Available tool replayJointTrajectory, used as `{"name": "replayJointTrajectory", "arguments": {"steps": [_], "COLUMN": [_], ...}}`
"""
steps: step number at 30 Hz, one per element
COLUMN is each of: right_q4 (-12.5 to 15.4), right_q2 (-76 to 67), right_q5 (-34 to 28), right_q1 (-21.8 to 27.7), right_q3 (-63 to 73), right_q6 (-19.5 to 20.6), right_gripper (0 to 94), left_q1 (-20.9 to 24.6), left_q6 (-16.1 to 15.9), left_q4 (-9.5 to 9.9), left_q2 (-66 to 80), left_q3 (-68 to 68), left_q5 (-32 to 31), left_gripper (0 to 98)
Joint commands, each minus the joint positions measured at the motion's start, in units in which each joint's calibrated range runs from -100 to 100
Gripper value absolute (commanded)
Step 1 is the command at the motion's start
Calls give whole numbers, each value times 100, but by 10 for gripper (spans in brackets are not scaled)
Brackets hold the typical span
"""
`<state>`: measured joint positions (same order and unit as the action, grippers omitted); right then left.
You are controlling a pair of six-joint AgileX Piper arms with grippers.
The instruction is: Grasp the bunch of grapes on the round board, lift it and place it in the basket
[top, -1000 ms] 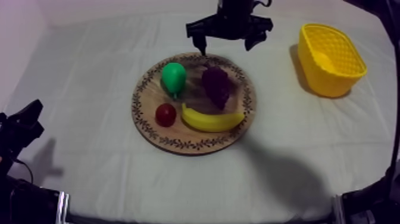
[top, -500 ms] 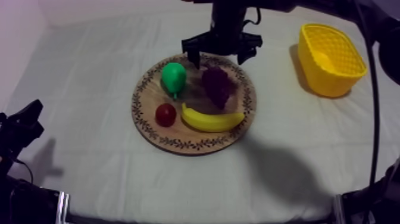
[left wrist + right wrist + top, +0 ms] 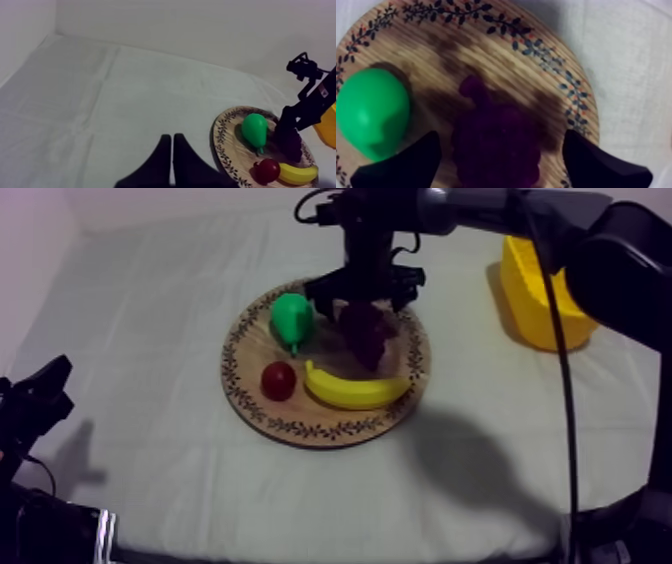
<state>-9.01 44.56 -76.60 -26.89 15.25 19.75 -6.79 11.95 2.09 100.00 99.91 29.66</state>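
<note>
At the left edge of the table (image 3: 150, 308), your left pincer (image 3: 172, 137) rests with its fingers laid together as a narrow wedge, holding nothing. Further right you find the round wooden board with the patterned rim (image 3: 300, 428). It carries the small red fruit (image 3: 278, 380), the green toy pear (image 3: 291, 318), the yellow toy banana (image 3: 355, 391) and the dark purple bunch of grapes (image 3: 365, 333). The bunch lies on the far half of the board, beside the pear and just behind the banana. Your right pincer (image 3: 365, 296) hovers over it with fingers wide apart, gripping nothing. Well apart to the right stands the yellow basket (image 3: 522, 313).

I judge the bunch to be light and rather stiff, and its bumpy surface should give grip. Take it across the broad middle, because the narrow end may slip out.

From above, the arm covers part of the bunch. The right wrist view makes it plain: one finger is at each side of the bunch, and one of them is close to the pear. The left wrist view gives you the side look, with the right pincer low at the bunch.
</note>
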Motion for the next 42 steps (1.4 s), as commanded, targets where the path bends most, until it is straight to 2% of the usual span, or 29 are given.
{"name": "replayJointTrajectory", "arguments": {"steps": [1,5,11,15,30,42], "right_q4": [4,14,8,-16,-256,-525], "right_q2": [124,299,380,296,-1069,-2328], "right_q5": [17,100,158,149,-246,-386], "right_q1": [2,-16,-35,-33,61,568], "right_q3": [30,52,59,45,-397,-820], "right_q6": [-6,-21,-29,-20,-259,-588], "right_gripper": [697,639,401,308,278,271], "left_q1": [2,2,2,2,2,2], "left_q6": [-1,-1,-1,-1,-1,-1], "left_q4": [-1,-1,-1,-1,-1,-1], "left_q2": [0,0,0,0,0,0], "left_q3": [-2,-2,-2,-2,-2,-2], "left_q5": [0,0,0,0,0,0], "left_gripper": [1,1,1,1,1,1]}}
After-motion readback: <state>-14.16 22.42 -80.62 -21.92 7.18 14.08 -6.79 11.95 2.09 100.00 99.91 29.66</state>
